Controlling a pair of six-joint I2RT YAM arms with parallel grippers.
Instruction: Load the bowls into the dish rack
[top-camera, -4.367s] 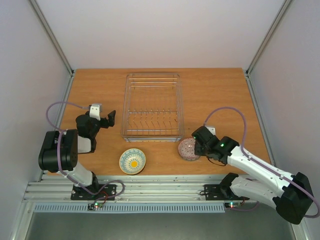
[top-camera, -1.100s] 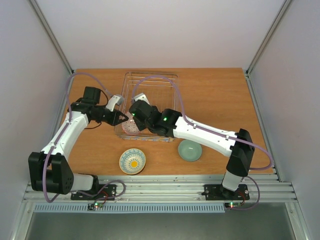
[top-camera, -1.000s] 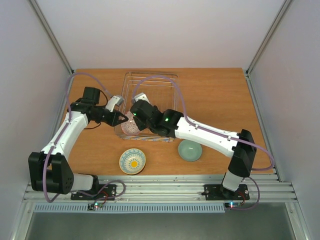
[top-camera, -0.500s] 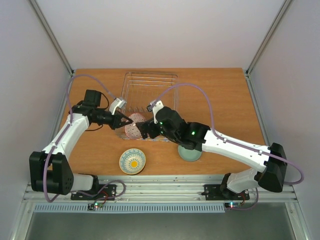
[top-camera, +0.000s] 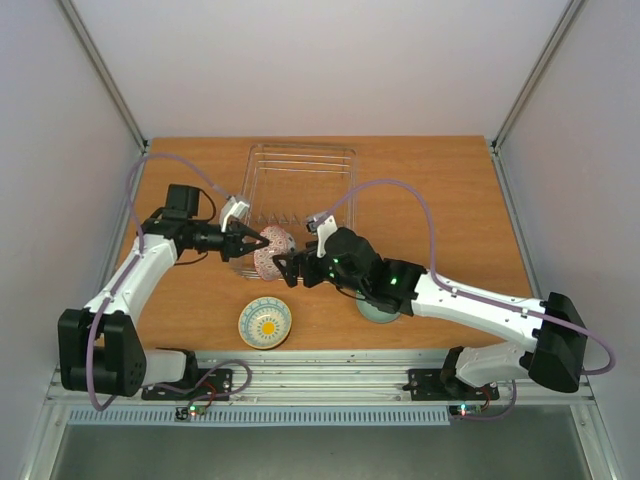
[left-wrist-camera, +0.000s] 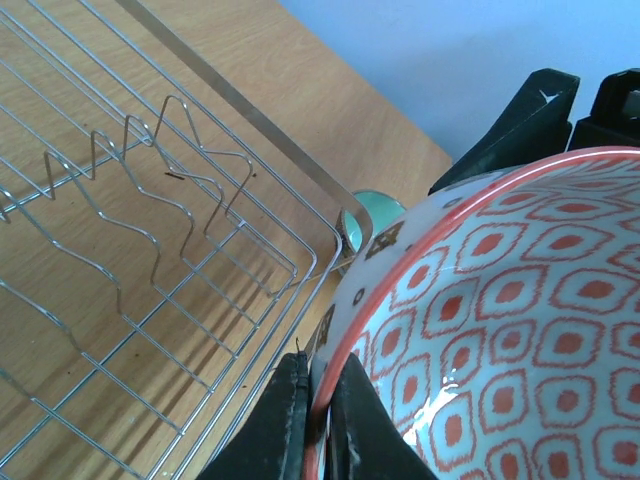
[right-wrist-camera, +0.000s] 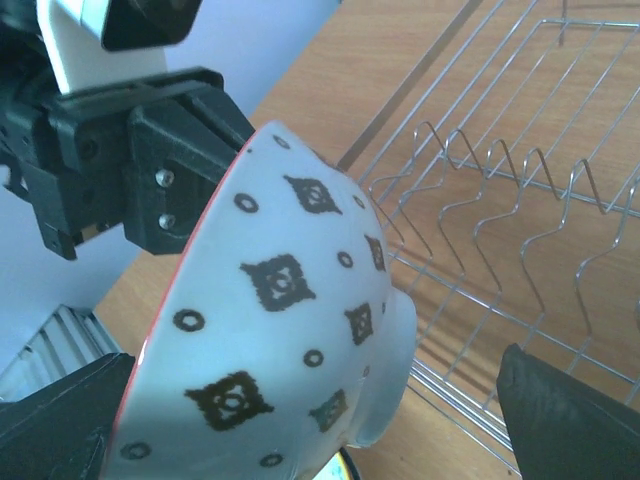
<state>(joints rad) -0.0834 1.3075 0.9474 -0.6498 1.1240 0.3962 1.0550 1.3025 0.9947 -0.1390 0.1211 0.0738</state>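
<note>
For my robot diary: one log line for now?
left gripper: shut on red bowl rim; right gripper: open beside it; spot: dish rack corner

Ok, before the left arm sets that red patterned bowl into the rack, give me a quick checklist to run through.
1. Left gripper grip on the red patterned bowl: ok, shut on its rim.
2. Right gripper open: ok, jaws stand wide.
3. Right gripper out of the bowl's way: not ok, it sits close beside the bowl.
4. Bowl seated in the dish rack: not ok, it is held at the near left corner.
5. Prongs free: ok, no bowl among them.
6. Other bowls loaded: not ok, the mint green bowl and the yellow-centred bowl are on the table.
</note>
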